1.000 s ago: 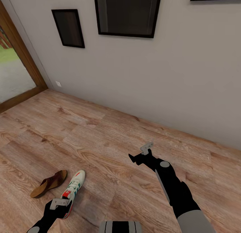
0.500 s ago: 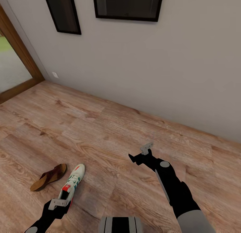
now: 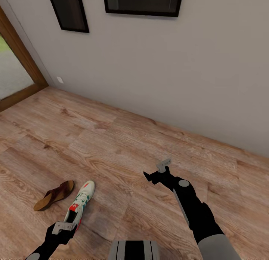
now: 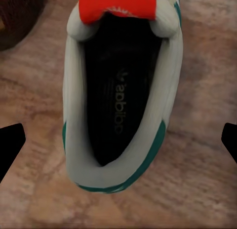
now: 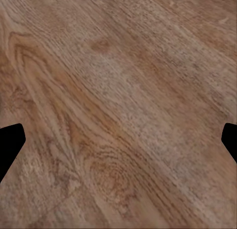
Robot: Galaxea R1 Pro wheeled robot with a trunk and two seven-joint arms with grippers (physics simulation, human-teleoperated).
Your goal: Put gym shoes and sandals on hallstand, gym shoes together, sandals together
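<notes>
You're looking down on the corridor floor [image 3: 123, 147], light-brown wood-grain planks that run from a pale grey wall [image 3: 179, 73] down to your own base. Two dark-framed pictures [image 3: 142, 2] hang on that wall, both cut off by the top edge, so their contents can't be read. At the far left a brown wooden door frame [image 3: 22, 61] borders a bright opening, with a small white wall plate [image 3: 59, 79] just beside it.

Your right arm [image 3: 194, 207] reaches forward over bare planks, well apart from the footwear. Your right gripper [image 5: 118, 140] has its fingers spread wide: in the right wrist view only the two dark tips show at the picture's sides, with nothing but wood grain between them.

One gym shoe [image 3: 80, 205] lies on the floor at lower left, toe pointing away from you, its heel end hidden behind your left gripper [image 3: 63, 228]. In the left wrist view the shoe's dark opening, red-orange tongue patch and green trim sit directly between the two black fingertips [image 4: 11, 145], which stand wide apart and clear of the shoe's sides; its toe is cut off.

One sandal [image 3: 54, 200], brown with a tan insole, lies just beside the shoe on its left, apart from it. A dark brown sliver of it shows in a corner of the left wrist view, too cropped to make out.
</notes>
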